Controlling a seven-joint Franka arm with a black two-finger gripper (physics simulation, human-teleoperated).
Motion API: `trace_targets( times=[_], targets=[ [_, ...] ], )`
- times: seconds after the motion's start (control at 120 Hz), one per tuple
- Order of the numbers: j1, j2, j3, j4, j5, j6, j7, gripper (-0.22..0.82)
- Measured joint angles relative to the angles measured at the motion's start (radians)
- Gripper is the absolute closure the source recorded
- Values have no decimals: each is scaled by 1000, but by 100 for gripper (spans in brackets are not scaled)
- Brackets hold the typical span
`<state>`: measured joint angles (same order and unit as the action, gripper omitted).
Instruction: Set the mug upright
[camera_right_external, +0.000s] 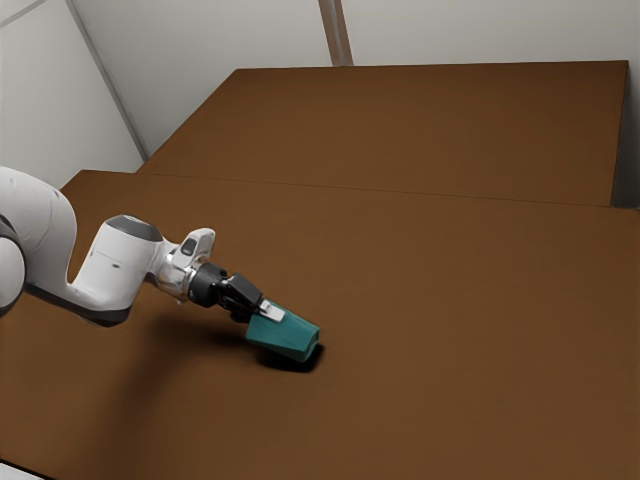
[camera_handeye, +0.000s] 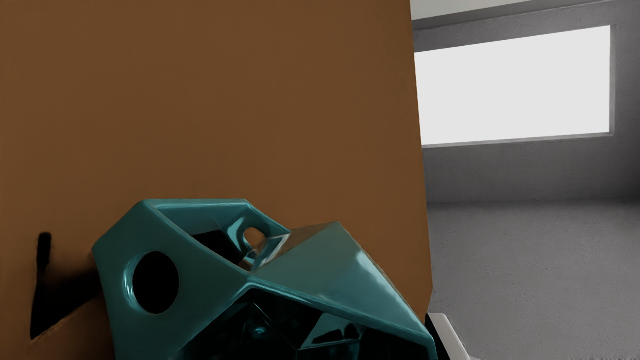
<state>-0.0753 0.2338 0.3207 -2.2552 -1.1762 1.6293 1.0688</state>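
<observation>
Mug tilted at the end of my arm, off upright.
On my feed the teal mug (camera_right_external: 288, 335) leans over the brown surface (camera_right_external: 450, 300), one end slanting down toward the exterior view's right, the other against my fingers (camera_right_external: 272, 311); I can't tell from here whether they are released or clenched on it. A dark shadow (camera_right_external: 297, 364) lies just beside its lower side. The wrist view gives me its faceted walls, a round hole in one of them and a dark hollow facing my hand. Beyond the surface's edge I see a grey wall (camera_handeye: 525, 175) with a bright rectangular panel (camera_handeye: 515, 90).
</observation>
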Motion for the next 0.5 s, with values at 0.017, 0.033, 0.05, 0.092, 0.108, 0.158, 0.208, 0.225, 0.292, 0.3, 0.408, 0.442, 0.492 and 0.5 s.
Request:
trace_targets(
  times=[0.017, 0.033, 0.05, 0.092, 0.108, 0.158, 0.208, 0.225, 0.292, 0.3, 0.408, 0.442, 0.492, 0.5],
  targets=[
    [0, 0, 0, 0, 0, 1, 0, 73],
    [0, 0, 0, 0, 0, 2, 1, 73],
    [0, 0, 0, 0, 0, 3, 1, 74],
    [-1, -9, 0, 1, 1, 6, 1, 75],
    [-2, -16, 0, 2, 2, 7, 1, 75],
    [-10, -52, -2, 5, 4, 15, 0, 76],
    [-17, -96, -19, 25, 18, 25, -5, 77],
    [-17, -112, -30, 47, 35, 28, -9, 77],
    [-26, -153, -66, 165, 138, 39, -33, 77],
    [-27, -156, -69, 180, 153, 41, -37, 77],
    [-37, -154, -100, 341, 415, 71, -97, 78],
    [-37, -141, -106, 363, 493, 88, -119, 78],
    [-39, -123, -111, 373, 600, 128, -150, 78],
    [-40, -121, -112, 374, 618, 137, -156, 78]
  ],
)
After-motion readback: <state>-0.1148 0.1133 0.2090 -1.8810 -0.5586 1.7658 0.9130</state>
